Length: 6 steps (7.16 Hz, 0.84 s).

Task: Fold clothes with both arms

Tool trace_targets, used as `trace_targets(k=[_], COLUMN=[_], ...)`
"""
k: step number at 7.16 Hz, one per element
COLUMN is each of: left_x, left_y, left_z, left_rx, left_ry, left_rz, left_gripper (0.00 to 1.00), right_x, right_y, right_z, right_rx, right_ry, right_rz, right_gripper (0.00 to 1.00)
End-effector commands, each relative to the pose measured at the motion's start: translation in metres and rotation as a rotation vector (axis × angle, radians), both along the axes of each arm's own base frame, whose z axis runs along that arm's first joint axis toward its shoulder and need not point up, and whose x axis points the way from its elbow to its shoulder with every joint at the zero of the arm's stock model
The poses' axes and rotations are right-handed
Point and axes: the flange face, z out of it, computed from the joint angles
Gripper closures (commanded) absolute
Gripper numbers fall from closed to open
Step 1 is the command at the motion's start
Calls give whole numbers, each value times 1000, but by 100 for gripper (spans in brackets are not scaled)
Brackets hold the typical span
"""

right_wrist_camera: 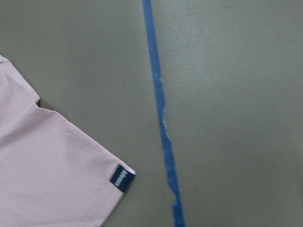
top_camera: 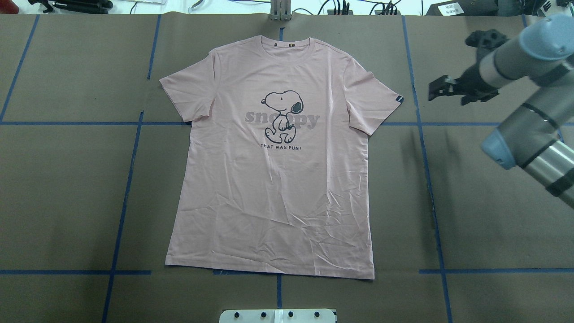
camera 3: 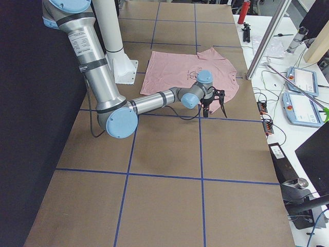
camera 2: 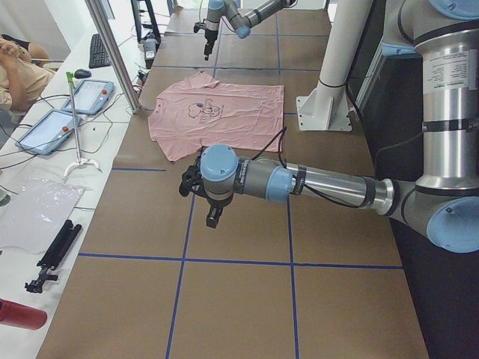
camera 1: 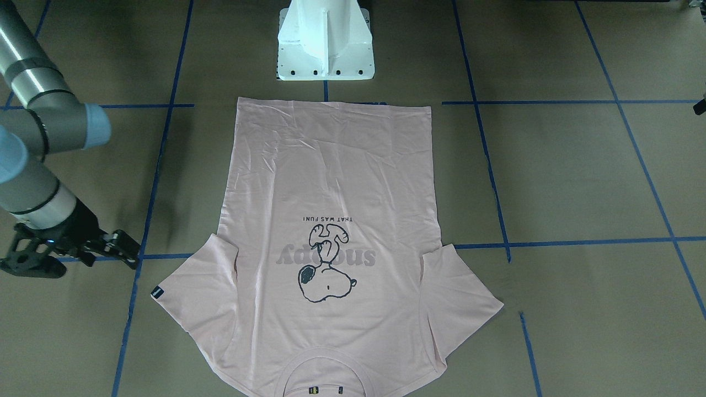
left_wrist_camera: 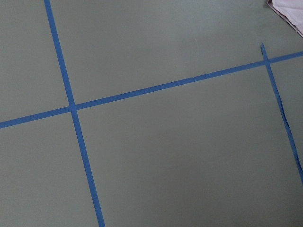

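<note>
The pale pink T-shirt (top_camera: 273,188) lies flat and face up on the brown table, collar at the far side, Snoopy print showing; it also shows in the front view (camera 1: 331,182). My right gripper (top_camera: 437,89) hovers just right of the sleeve with the black tag (top_camera: 399,99), apart from the cloth, jaws open and empty; it also shows in the front view (camera 1: 129,253). The right wrist view shows that sleeve corner and tag (right_wrist_camera: 122,178). My left gripper (camera 2: 213,221) hangs over bare table well off the shirt's other side; I cannot tell if it is open.
The white pedestal base (camera 1: 325,44) stands just in front of the shirt's hem. Blue tape lines (top_camera: 426,179) grid the table. A side bench with tablets (camera 2: 90,93), tools and a slanted metal pole (camera 2: 112,52) runs along the far edge, with a person (camera 2: 15,67) there.
</note>
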Motion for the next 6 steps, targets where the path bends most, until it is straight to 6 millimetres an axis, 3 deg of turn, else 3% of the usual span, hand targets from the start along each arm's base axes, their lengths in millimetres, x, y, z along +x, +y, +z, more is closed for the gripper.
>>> trace_targets(k=[1,2,6], left_x=[1,2,2], left_y=[1,2,2], left_z=[-1,-2,-3], left_rx=[-4,-6,-8], left_ry=[7,25,29], left_rz=[-1,3,1], left_gripper=[0,0,0], right_x=[-44,-63,-64], right_y=[-14,-33,-32], right_z=[-22,-21,-2], right_rx=[-97,-100,-92], right_ry=[-33,3,53], right_rz=[112,140,173], right_gripper=[11,14,21])
